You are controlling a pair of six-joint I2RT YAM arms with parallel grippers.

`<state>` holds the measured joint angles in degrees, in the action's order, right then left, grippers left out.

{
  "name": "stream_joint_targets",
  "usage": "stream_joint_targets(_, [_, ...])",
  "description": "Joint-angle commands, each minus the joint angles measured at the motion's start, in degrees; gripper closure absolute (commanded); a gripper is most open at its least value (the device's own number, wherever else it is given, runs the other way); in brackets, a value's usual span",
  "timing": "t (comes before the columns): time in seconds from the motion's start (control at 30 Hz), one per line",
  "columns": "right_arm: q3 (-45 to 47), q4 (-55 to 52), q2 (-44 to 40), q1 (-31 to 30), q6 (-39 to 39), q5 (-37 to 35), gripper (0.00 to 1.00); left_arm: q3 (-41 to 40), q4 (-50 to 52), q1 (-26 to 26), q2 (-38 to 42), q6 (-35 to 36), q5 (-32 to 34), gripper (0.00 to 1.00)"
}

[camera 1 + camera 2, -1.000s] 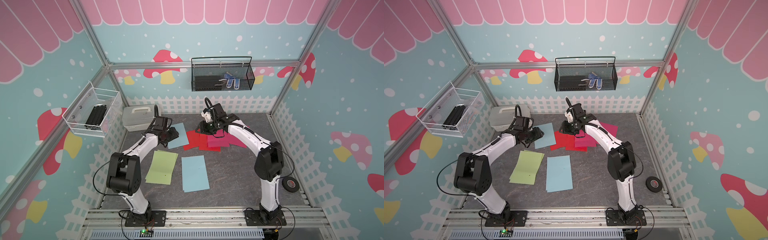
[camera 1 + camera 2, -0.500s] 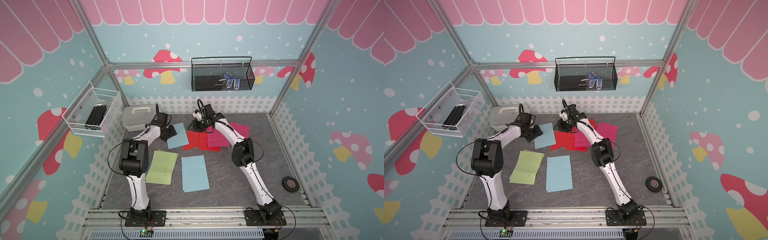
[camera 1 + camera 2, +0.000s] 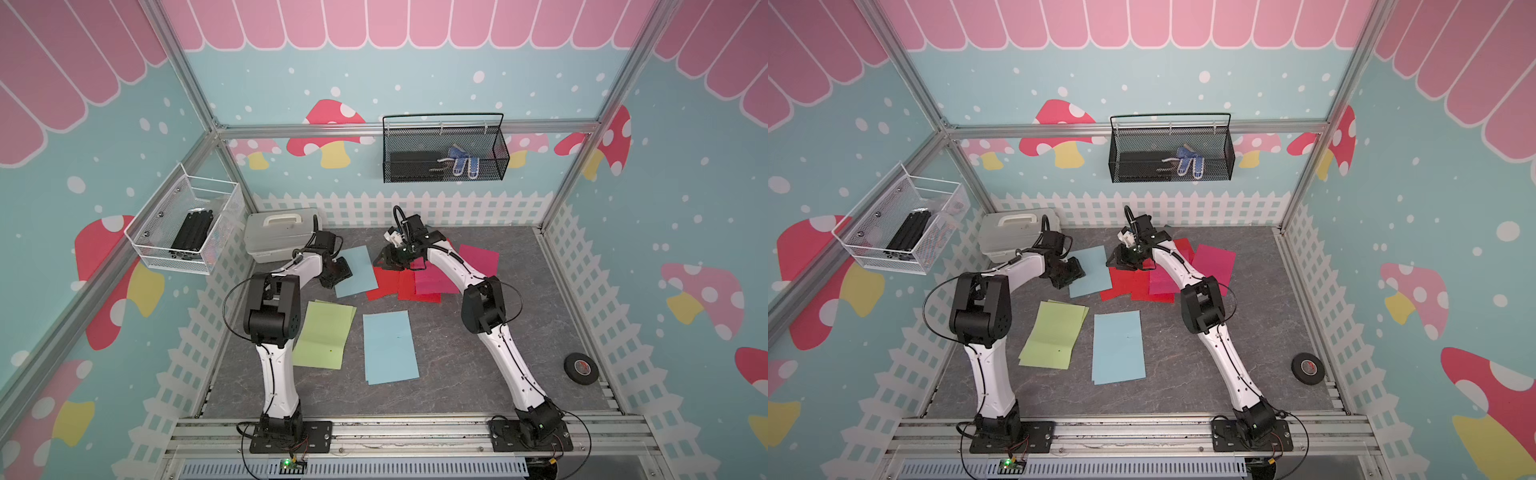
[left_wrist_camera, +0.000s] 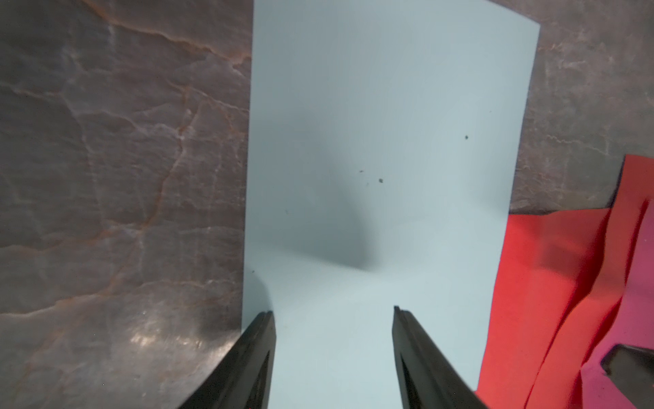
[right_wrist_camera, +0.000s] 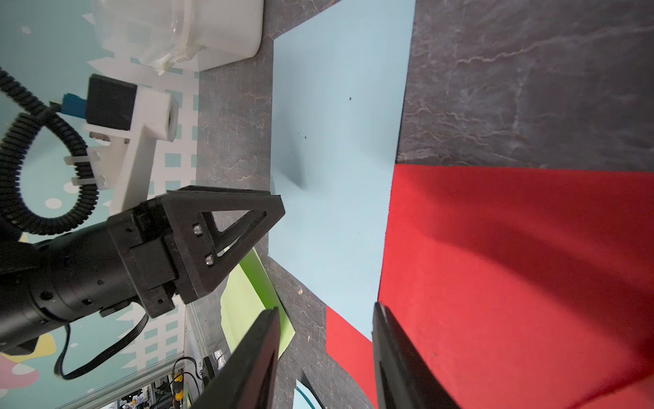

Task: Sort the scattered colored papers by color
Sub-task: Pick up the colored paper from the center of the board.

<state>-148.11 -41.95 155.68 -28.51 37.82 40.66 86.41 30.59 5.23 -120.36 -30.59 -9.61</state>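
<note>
A: Quick, where's the far blue sheet [image 3: 357, 270] vs the left gripper [image 3: 340, 272]?
B: Sheet's just right of it. The tips sit at its left long edge, fingers [image 4: 247, 361] apart w/ paper showing between them. The paper lies flat there, so not pressed, not pinched, I'd say.
A: Long axis?
B: Runs near–far, tilted a bit. Its near right corner lies on top of the red sheets [image 3: 384, 284].
A: Right gripper [image 3: 386, 262]?
B: Low at the sheet's right side, over that blue/red overlap. Jaws also apart, nothing in them.
A: So which arm takes it?
B: Left, prob. It's right on the edge, and the near blue sheet [image 3: 390, 347] lies toward the near side, just right of the green sheets [image 3: 324, 332]. A drag along the long axis toward near looks right. Sideways could buckle it.
A: Rest?
B: Pink sheets [image 3: 480, 257] are far right, mixed w/ red. Not sorted yet.
</note>
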Motion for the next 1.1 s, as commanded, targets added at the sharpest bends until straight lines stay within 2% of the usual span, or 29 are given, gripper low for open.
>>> stream_joint_targets(0.0, [1.1, 0.5, 1.8, -0.4, 0.3, 0.8, 0.55, -0.3, 0.3, -0.5, -1.3, 0.6, 1.2, 0.44])
stream_joint_targets(1.07, [4.4, 1.4, 5.0, -0.9, 1.0, 1.3, 0.57, 0.6, 0.1, 2.2, -6.1, 0.0, -1.6, 0.44])
